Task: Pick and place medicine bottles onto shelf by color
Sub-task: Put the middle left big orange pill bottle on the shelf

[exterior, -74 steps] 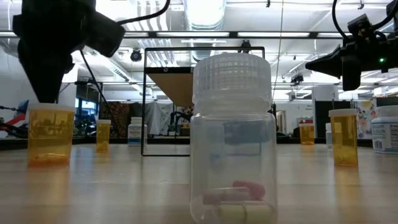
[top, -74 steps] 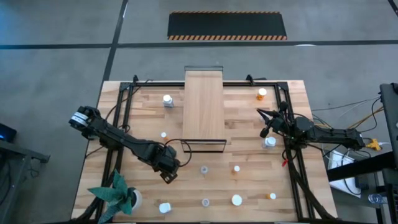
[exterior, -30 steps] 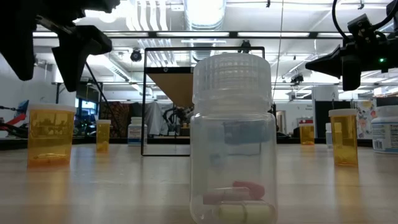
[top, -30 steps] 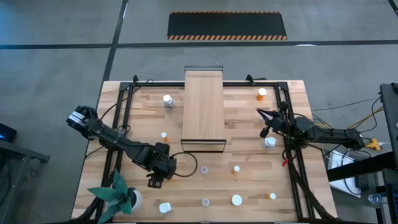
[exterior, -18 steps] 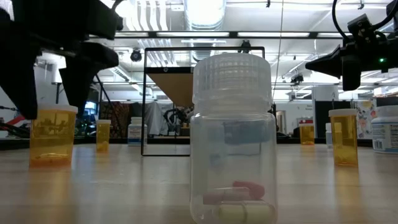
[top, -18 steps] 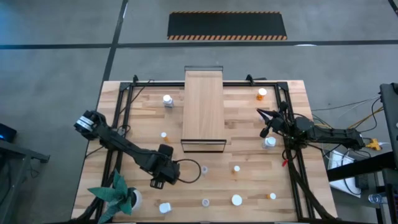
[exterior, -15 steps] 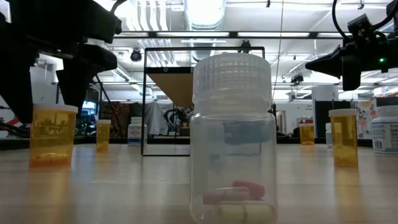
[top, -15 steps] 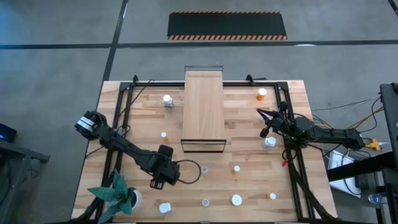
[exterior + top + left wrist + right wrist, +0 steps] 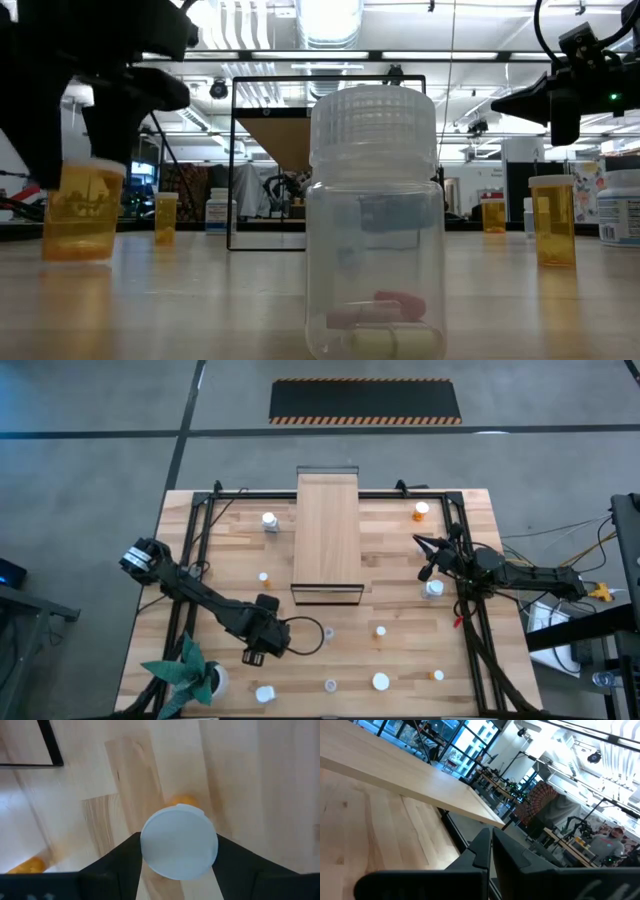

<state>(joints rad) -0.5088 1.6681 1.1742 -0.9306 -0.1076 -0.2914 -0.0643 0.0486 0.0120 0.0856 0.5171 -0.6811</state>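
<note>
My left gripper (image 9: 255, 650) hangs over the table's near left part, pointing down, shut on an orange medicine bottle (image 9: 82, 212) with a white cap (image 9: 179, 849). In the high view the gripper hides this bottle. Other medicine bottles stand scattered on their bases: a white one (image 9: 269, 520), an orange one (image 9: 421, 511), a clear one (image 9: 327, 631) and a clear one with pills close to the low camera (image 9: 372, 220). The shelf (image 9: 328, 530) lies at the table's far middle. My right gripper (image 9: 418, 544) waits shut and level at the right, touching nothing. My left gripper pinches the orange bottle's white cap (image 9: 150, 851) between its two fingers (image 9: 122, 862), one on each side of the round rim. The fingers come from above, pointing down. The bottle hangs slightly tilted below them; whether its base (image 9: 75, 255) still touches the table I cannot tell.
A white pot with a green plant (image 9: 190, 670) stands at the near left corner, close to the left arm. More bottles (image 9: 433, 588) stand along the near edge (image 9: 380, 681) and below the right arm. Black frame rails (image 9: 200, 530) run along both sides.
My left gripper has sunk over the orange bottle, drifting slightly toward the near edge, and its fingers have closed on the cap from either side. The bottle, upright before, now stands slightly tilted.
</note>
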